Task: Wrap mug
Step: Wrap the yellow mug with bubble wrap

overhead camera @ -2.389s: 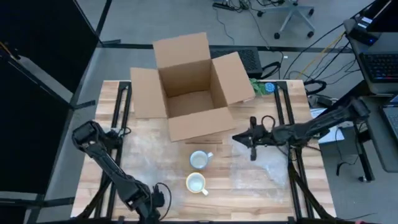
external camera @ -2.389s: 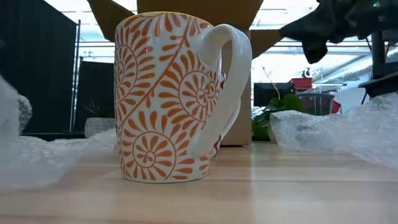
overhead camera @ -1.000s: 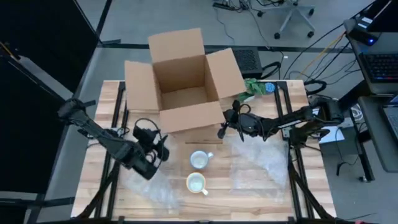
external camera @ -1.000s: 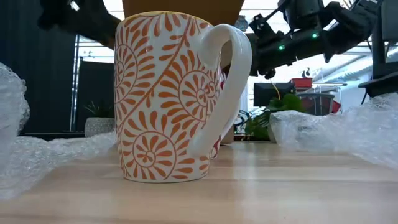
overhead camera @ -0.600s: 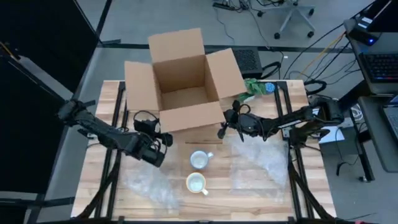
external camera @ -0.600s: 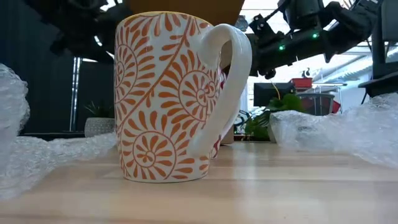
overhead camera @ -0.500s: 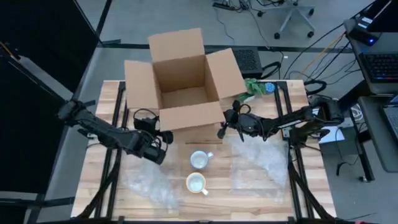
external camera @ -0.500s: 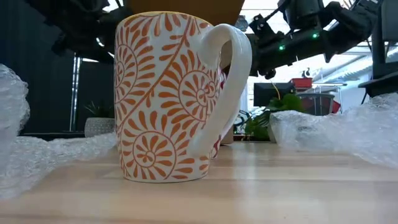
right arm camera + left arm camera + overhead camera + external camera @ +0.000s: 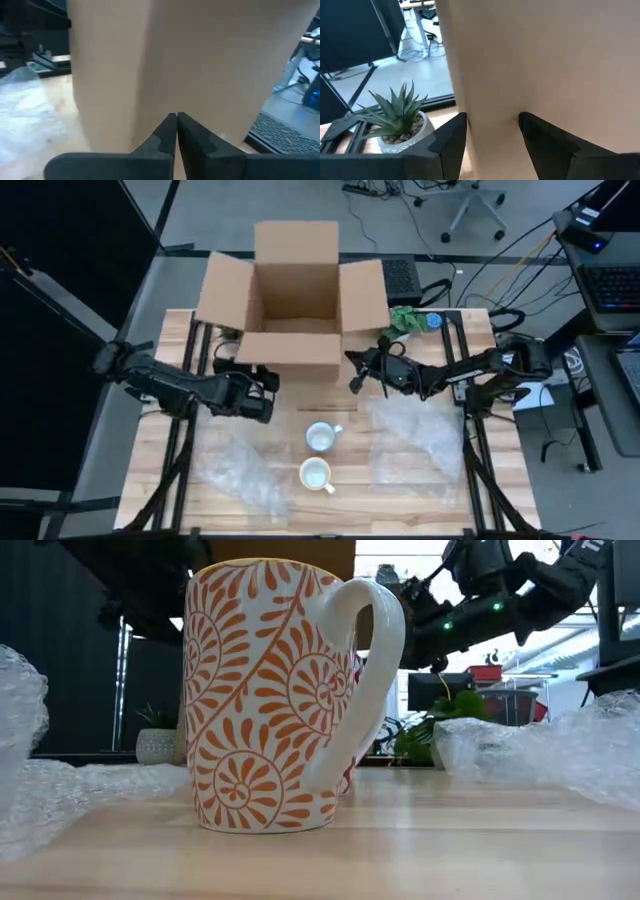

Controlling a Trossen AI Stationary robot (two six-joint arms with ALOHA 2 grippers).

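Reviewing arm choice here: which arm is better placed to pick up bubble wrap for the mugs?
Roughly even. The left gripper, open, sits near the left bubble wrap. The right gripper, shut, sits near the right bubble wrap. Both press the cardboard box. Slight edge: left.

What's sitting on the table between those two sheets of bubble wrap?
In the high view, two mugs: one mug and the patterned mug nearer the front edge, between the left bubble wrap and the right bubble wrap.

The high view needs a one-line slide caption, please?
Both tools, left and right, flank the open cardboard box; two mugs wait between bubble-wrap sheets.
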